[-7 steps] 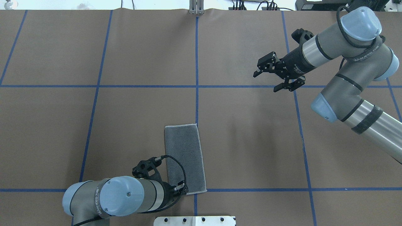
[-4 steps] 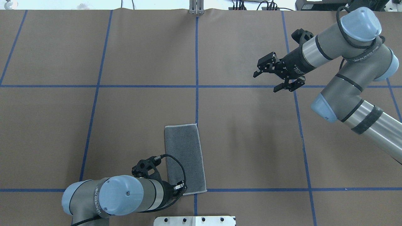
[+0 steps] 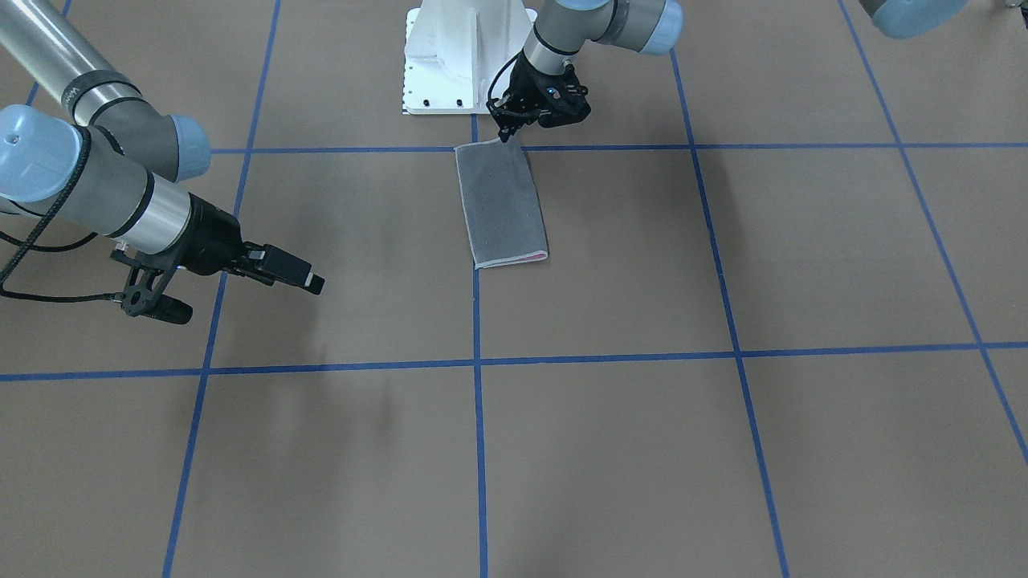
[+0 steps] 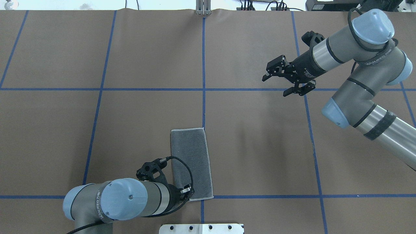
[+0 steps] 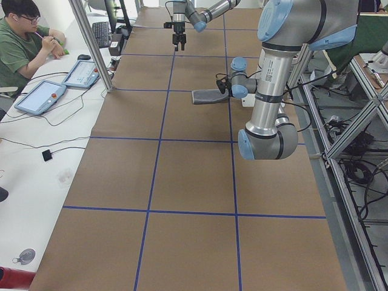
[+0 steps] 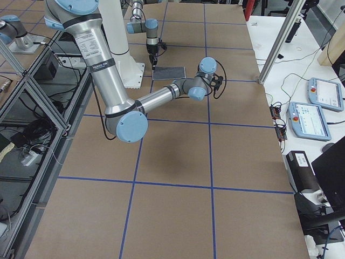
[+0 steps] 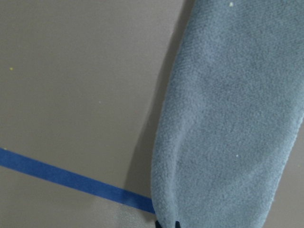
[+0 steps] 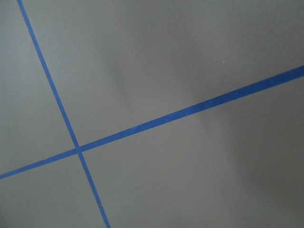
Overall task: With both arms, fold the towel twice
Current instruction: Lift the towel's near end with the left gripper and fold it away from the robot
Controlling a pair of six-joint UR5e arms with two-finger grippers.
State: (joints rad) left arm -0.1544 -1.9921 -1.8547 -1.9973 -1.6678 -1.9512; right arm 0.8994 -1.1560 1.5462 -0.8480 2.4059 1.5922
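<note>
Front-facing view: we see the towel [image 3: 502, 201], folded into a narrow grey strip, lying on the brown counter [image 3: 723, 449] at upper centre, just below the white base [image 3: 450, 56]. The left pincer [image 3: 509, 135] meets the strip's top right corner. At the left of the frame the right pincer [image 3: 249, 295] hangs wide apart and empty.

Overhead view: the towel sits lower centre, its lower left corner under the left wrist.

Left wrist view: two black tips, close together, pinch the towel's bottom edge.
</note>
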